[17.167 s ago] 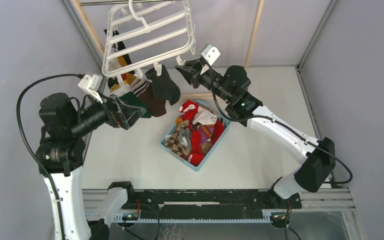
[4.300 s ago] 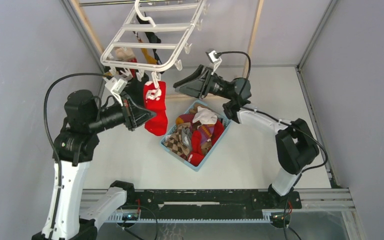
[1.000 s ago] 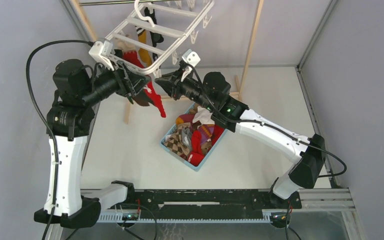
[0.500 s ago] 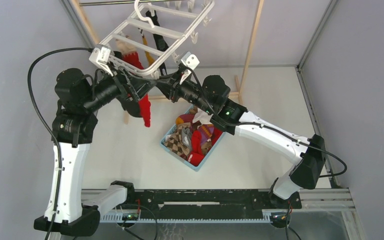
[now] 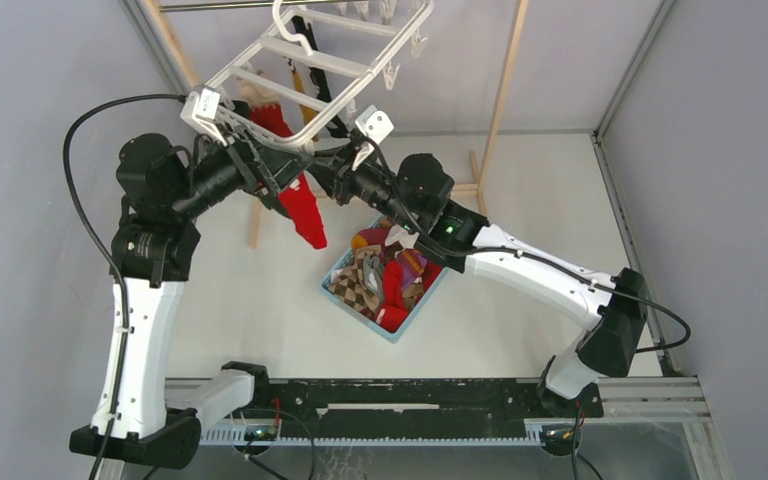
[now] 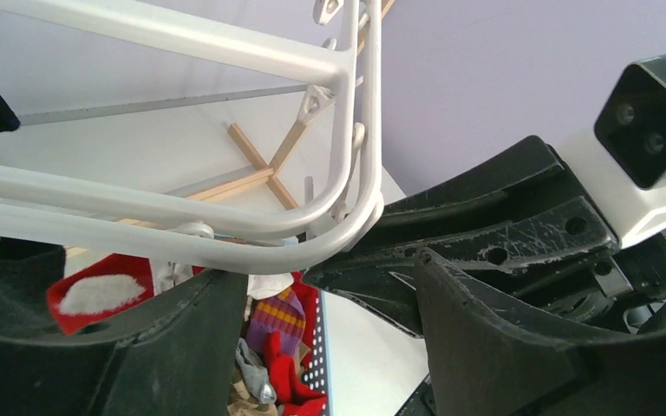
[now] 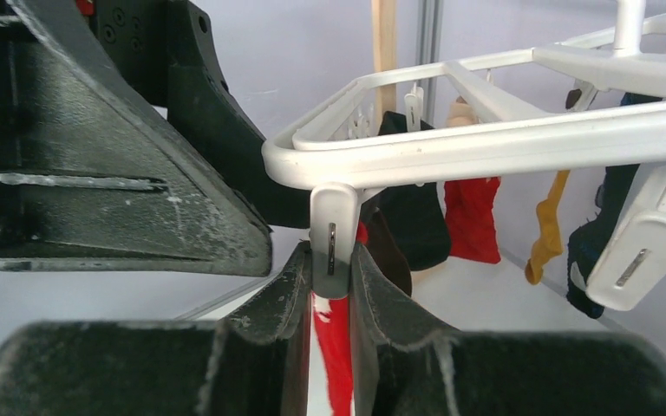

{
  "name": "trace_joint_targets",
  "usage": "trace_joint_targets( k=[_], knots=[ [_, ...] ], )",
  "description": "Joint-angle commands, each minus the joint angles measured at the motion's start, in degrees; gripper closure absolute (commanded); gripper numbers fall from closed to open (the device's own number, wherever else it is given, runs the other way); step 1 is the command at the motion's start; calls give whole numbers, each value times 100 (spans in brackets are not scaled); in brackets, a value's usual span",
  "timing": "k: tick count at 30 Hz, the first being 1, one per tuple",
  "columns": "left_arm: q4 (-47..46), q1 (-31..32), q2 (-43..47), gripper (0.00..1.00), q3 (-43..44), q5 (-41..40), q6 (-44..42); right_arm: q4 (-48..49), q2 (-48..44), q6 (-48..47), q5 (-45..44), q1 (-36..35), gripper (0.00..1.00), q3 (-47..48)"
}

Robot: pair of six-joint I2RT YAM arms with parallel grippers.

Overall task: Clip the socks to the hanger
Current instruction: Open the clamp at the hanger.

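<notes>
The white hanger (image 5: 310, 53) hangs tilted at the top, with both grippers at its near corner. My right gripper (image 7: 331, 260) is shut on a white clip (image 7: 330, 247) under the frame's rail (image 7: 486, 143). A red sock (image 7: 334, 347) hangs behind that clip, from another one, and it shows from above as the red sock (image 5: 305, 212). My left gripper (image 6: 329, 347) is open just below the hanger corner (image 6: 338, 234), with nothing between its fingers (image 6: 503, 347). Black, red and mustard socks (image 7: 473, 217) hang on farther clips. More socks (image 5: 390, 265) lie in the basket.
The light-blue basket (image 5: 358, 312) sits on the table below the right arm. The wooden rack's post (image 5: 495, 90) rises behind the hanger. A free clip (image 7: 646, 243) dangles to the right of the held one. Grey walls enclose both sides.
The left jaws have narrowed and the left arm has shifted slightly right and down. The red sock has swung and now hangs behind the clip. The right gripper stays shut on the clip.
</notes>
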State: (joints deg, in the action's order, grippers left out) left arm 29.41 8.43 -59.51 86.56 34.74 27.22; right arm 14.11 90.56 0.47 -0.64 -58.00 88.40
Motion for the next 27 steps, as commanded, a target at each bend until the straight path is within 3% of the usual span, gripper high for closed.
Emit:
trace_joint_targets(
  k=[1, 21, 27],
  knots=[
    [-638, -12, -285, 29, 290, 159, 109, -132, 123, -38, 434, -351, 100, 322],
    [-956, -19, -531, 45, 480, 142, 343, -694, 523, -376, 639, -499, 100, 880],
    [-1033, -25, -399, 55, 317, -54, 309, -749, 524, -353, 557, -500, 100, 881]
  ],
)
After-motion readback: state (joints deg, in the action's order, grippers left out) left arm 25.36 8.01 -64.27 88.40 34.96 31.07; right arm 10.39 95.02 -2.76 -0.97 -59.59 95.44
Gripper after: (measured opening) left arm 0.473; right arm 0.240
